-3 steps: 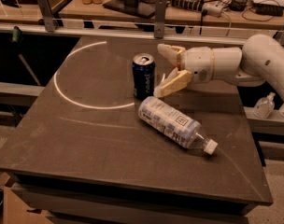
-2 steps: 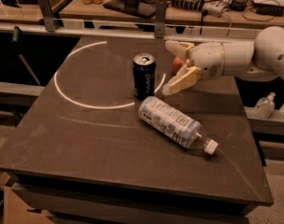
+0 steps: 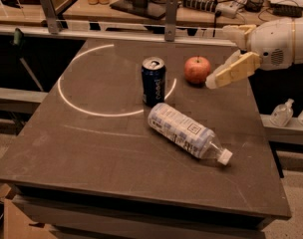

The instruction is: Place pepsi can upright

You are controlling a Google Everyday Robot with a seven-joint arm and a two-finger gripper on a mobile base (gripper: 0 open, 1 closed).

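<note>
**One can upright, end effector backed away**

A second ago we had the end effector (image 3: 217, 58) right beside the pepsi can (image 3: 153, 81). It now hangs well off to the right, over the surface's (image 3: 91, 148) far edge, with its fingers spread and nothing between them. That retreat uncovers a red apple (image 3: 197, 69) behind the can.

The can stands free on its base, silver top up, on the painted white ring (image 3: 86, 111), so we judge the placement done.

White lettering runs down the can's dark blue side, but we cannot read it. The label on the clear plastic bottle (image 3: 186, 132), lying on its side just in front, carries print too small to make out.
</note>
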